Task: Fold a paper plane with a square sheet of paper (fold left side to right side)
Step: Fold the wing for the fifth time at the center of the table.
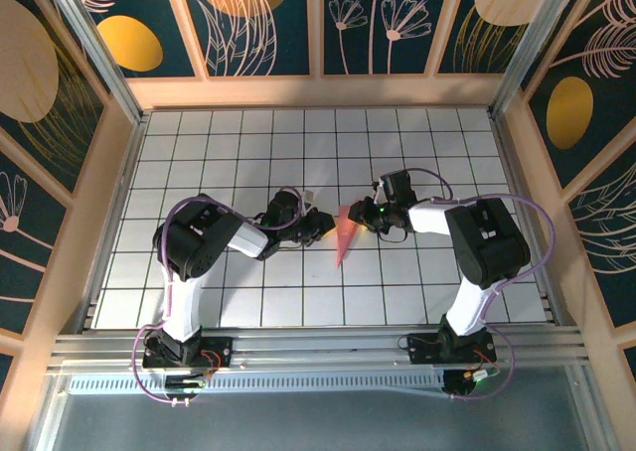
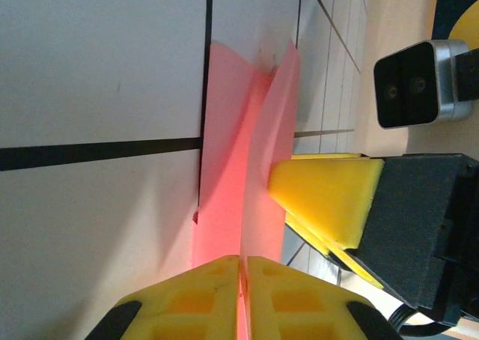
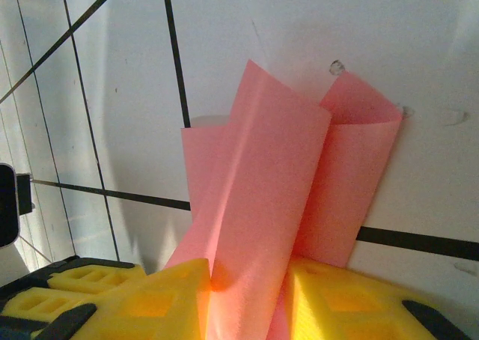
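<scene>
Paper plane (image 1: pixel 343 240) on gridded table (image 1: pixel 248 143), tight between left gripper (image 2: pixel 243 271) fingers and, seemingly, right gripper (image 3: pixel 247 278) fingers.

Both arms rise from bases at the bottom edge of the top view, elbows bent so the wrists come together near the frame's centre. The left gripper (image 1: pixel 318 225) points right and the right gripper (image 1: pixel 359 216) points left, tips near each other. Each pinches the paper plane (image 1: pixel 342 240) between its yellow fingers.
</scene>
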Available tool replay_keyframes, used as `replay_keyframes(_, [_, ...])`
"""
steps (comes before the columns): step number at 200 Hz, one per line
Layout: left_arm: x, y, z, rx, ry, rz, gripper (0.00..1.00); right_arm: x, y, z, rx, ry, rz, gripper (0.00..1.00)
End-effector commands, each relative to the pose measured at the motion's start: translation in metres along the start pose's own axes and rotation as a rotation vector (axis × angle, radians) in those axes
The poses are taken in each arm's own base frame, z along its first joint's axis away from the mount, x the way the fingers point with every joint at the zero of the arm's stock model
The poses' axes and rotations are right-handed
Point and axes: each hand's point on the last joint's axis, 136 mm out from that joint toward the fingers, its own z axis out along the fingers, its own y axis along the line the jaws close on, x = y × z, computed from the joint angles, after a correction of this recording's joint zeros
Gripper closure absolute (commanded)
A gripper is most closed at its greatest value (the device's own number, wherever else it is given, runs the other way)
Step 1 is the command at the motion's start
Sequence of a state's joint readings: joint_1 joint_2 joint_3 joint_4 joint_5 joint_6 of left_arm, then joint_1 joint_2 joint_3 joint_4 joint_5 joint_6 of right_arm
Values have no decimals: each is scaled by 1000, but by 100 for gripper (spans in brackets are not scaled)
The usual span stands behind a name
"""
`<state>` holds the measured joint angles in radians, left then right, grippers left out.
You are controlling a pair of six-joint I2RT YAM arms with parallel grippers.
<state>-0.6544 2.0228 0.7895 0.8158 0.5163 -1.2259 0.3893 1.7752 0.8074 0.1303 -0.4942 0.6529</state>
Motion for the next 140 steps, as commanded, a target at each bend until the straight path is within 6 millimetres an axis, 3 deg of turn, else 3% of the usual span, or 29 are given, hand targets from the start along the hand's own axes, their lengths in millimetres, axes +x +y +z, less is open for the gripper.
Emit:
replay_keyframes(1, [-2, 5, 5, -20, 15, 16, 92, 14, -17, 14, 66, 38, -15, 68])
replay_keyframes(140, [3, 13, 14, -58, 55, 48, 99, 16, -19, 15, 77, 42, -23, 68])
